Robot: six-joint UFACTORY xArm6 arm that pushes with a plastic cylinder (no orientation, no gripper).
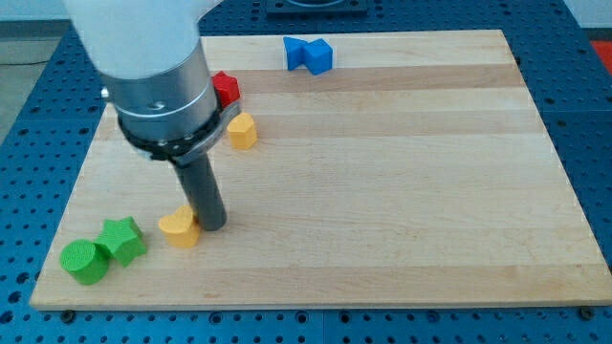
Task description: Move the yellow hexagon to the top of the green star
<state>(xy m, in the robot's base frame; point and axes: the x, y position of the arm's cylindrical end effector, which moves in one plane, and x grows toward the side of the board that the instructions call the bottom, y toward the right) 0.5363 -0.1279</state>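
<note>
The yellow heart (pixel 178 229) lies on the wooden board (pixel 382 191) near the view's bottom left. My tip (pixel 212 226) stands right against its right side. The green star (pixel 122 239) lies just left of the heart and slightly lower, with a small gap between them. The dark rod rises from the tip to the grey arm body, which fills the view's upper left.
A green cylinder (pixel 84 261) touches the star's lower left, near the board's left edge. A second yellow block (pixel 242 130) and a red block (pixel 225 89), partly hidden by the arm, lie at the upper left. A blue block (pixel 308 54) sits at the top edge.
</note>
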